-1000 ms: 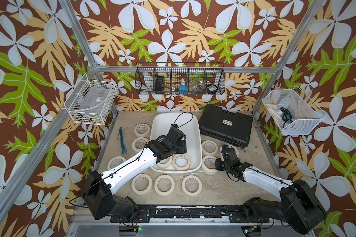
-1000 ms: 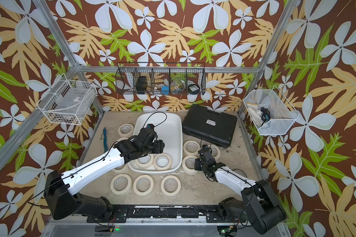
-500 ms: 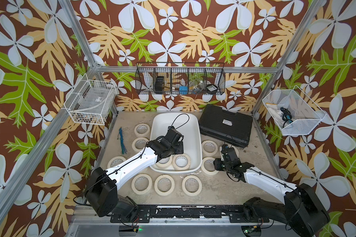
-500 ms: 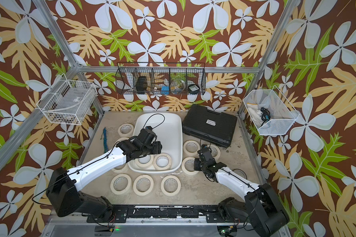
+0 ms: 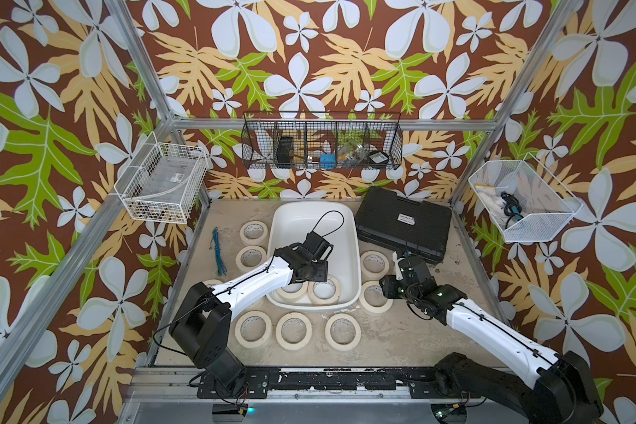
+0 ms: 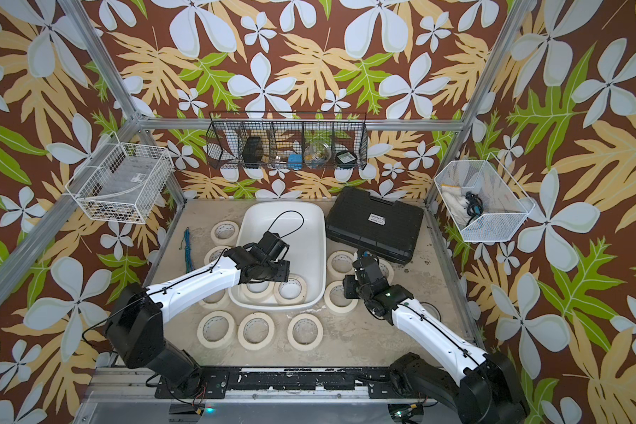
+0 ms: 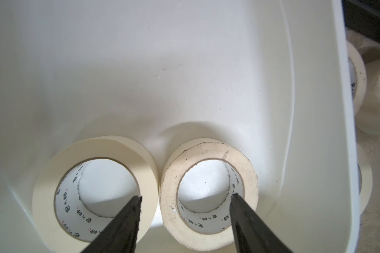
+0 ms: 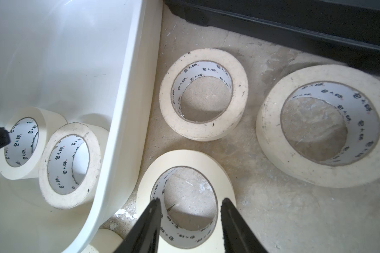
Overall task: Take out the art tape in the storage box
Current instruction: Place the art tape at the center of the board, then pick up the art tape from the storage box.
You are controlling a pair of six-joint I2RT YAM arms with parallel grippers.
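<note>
On the worktop (image 5: 401,337), a roll (image 8: 184,157) is overhung by the right end effector (image 8: 190,202), parted and empty. Farther in, two art tape rolls (image 5: 324,290) lie in the storage box (image 5: 314,216); the left end effector (image 7: 185,200), wide and empty, must be closed on one.

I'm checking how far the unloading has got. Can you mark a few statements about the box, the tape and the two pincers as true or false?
1. Two art tape rolls lie side by side in the storage box. True.
2. The left pincer is shut on a roll. False: it is open above those two rolls and holds nothing.
3. The right pincer is inside the box. False: it is open over a loose roll on the table, beside the box.
4. The black case is closed. True.
</note>
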